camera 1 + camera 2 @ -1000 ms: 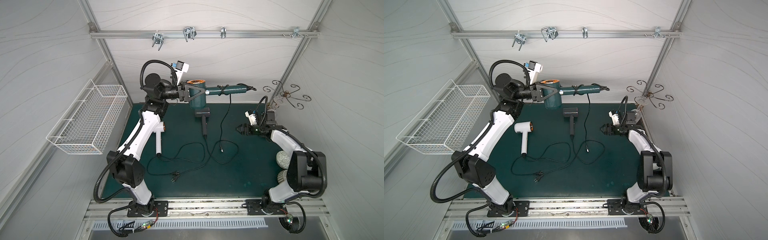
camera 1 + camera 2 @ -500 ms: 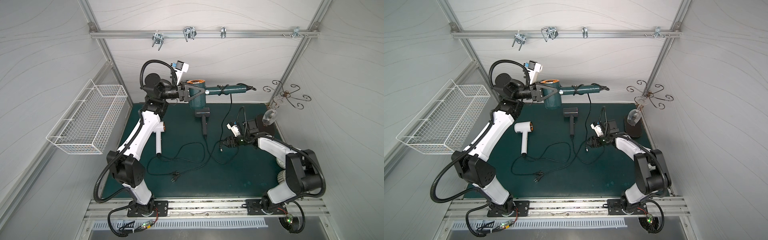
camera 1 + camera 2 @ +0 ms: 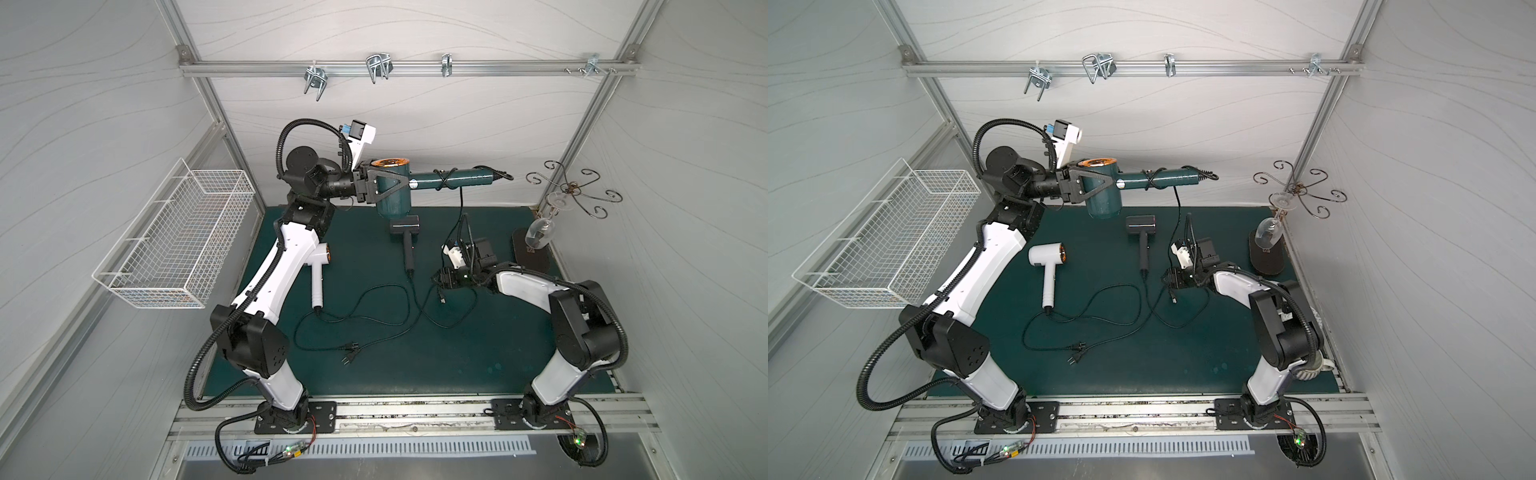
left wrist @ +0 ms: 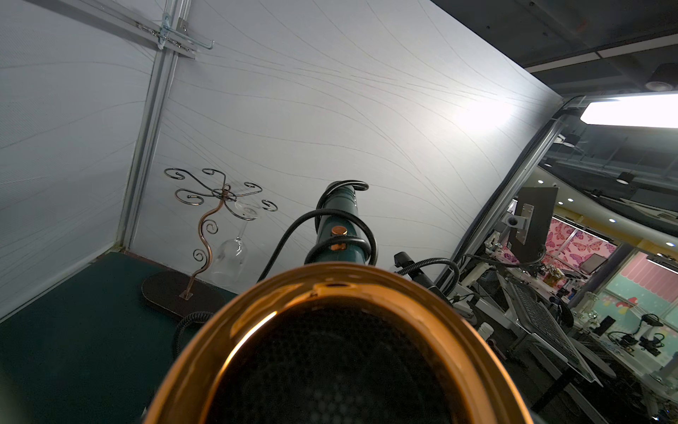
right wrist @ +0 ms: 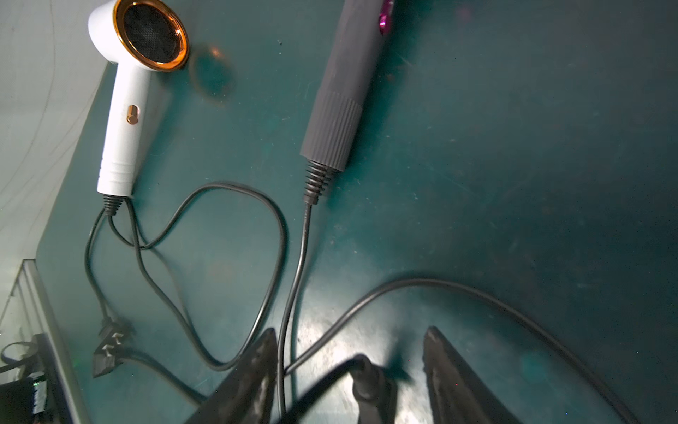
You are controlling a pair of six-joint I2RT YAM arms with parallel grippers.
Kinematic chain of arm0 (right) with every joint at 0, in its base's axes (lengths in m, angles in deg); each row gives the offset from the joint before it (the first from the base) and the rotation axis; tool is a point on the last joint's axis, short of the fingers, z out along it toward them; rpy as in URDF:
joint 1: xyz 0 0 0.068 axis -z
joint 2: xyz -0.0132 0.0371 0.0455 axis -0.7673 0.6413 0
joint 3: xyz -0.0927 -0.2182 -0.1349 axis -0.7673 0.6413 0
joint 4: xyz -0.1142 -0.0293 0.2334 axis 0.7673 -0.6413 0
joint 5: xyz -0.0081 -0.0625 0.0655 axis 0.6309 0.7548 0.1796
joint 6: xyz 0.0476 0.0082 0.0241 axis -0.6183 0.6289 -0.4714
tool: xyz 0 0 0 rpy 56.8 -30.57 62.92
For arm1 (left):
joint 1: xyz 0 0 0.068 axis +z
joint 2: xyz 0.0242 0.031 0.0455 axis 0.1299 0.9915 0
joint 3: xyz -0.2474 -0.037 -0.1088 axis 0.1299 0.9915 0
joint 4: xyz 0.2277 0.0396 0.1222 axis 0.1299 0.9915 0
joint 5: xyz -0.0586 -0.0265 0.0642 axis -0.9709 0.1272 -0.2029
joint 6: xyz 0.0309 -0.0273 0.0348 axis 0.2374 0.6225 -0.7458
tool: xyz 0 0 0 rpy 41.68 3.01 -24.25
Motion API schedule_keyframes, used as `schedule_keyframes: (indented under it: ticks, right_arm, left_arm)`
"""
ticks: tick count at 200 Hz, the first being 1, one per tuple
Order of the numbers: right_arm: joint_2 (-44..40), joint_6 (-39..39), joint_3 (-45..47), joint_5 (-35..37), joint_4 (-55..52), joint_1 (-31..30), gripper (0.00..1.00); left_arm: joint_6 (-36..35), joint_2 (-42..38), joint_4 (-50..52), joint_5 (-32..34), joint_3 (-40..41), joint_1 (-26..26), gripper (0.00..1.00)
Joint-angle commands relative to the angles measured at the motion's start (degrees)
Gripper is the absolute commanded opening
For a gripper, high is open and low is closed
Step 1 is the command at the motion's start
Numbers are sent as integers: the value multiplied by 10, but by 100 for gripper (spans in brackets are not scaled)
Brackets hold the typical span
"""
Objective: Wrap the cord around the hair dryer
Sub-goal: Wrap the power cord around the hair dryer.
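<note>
- The left gripper (image 3: 398,188) is clenched on the barrel of the teal hair dryer (image 3: 392,206). It holds the dryer in the air above the 12 o'clock edge of the green mat (image 3: 457,365).
- The dryer's handle lies level and points toward 3 o'clock. Its copper-rimmed intake faces up.
- The cord (image 3: 460,201) leaves the far end of the handle and loops around the handle; the left wrist view shows the coils (image 4: 361,244). It then drops off the handle to the mat.
- On the mat the cord curves round toward 5 o'clock and ends at its plug (image 3: 441,297), just toward 3 o'clock of the mat's centre.
- The right gripper (image 3: 443,279) is low over that plug. In the right wrist view its jaws are released, one finger (image 5: 257,367) on each side of the plug (image 5: 367,380), with a gap on both sides.
- A grey hair dryer (image 3: 405,229) lies at 12 o'clock and a white hair dryer (image 3: 1045,259) at 10 o'clock. Their cords lie loose and cross on the mat.
- A wine-glass rack (image 3: 570,192) stands at 2 o'clock, with one wine glass (image 3: 539,233) hanging from it.
</note>
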Motion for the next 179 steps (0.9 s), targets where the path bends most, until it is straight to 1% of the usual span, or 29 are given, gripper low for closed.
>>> schedule_keyframes:
  ticks: [1,17,33,40,49,58,89,125,161,179]
  right_arm:
    - [16,-57,2,43,36,-23,55]
    - [23,-74,12,54,55,-33,43]
    - [23,-86,20,65,68,-34,26]
    - [19,-88,24,67,73,-34,16]
    - [11,-90,30,70,75,-34,7]
    - [0,-90,37,72,76,-35,0]
    - [-49,-83,64,75,44,-37,0]
    - [-122,-59,89,91,-34,-68,0]
    - [-200,-52,95,126,-117,-103,0]
    - [-236,-47,89,150,-159,-119,0]
  left_arm:
    - [8,-24,-50,1,-39,4,0]
    - [10,-25,-51,1,-37,6,0]
    - [10,-28,-53,1,-33,9,0]
    - [10,-29,-53,2,-32,11,0]
    - [10,-30,-54,3,-30,14,0]
    - [11,-30,-55,7,-27,18,0]
    - [27,-26,-68,37,-15,44,0]
    - [35,-4,-70,59,-16,73,0]
    - [34,18,-60,86,-14,103,0]
    - [14,26,-33,100,-12,118,0]
